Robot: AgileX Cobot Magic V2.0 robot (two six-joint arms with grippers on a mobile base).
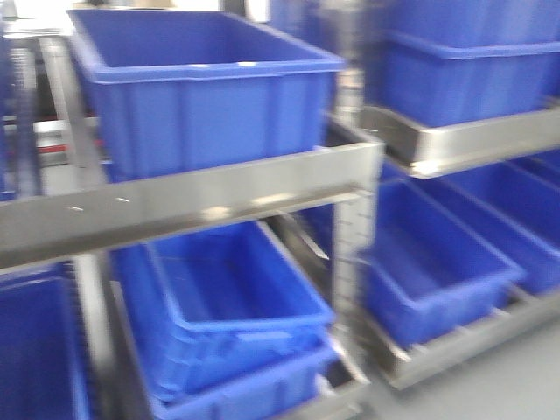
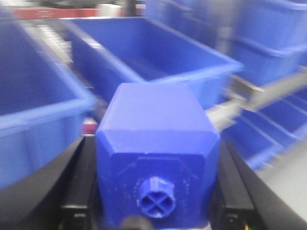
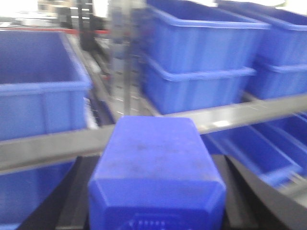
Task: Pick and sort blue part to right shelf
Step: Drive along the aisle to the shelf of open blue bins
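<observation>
My right gripper [image 3: 156, 203] is shut on the blue part [image 3: 156, 158], a long solid-blue block that fills the lower middle of the right wrist view; its cap end is cut off at the bottom. Just beyond it runs the steel front rail of the right shelf [image 3: 249, 112], also seen in the front view [image 1: 219, 197], with large blue bins [image 1: 201, 87] on it. My left gripper [image 2: 156, 184] is shut on another blue block [image 2: 156, 139], which has a small round knob [image 2: 157, 203]. No arm shows in the front view.
Blue bins [image 1: 227, 297] sit on the lower tier, and a second steel rack [image 1: 464, 140] with stacked blue bins [image 3: 201, 62] stands to the right. A perforated steel upright [image 1: 350, 254] separates the racks. Open blue bins [image 2: 144, 52] lie beyond the left gripper. All views are motion-blurred.
</observation>
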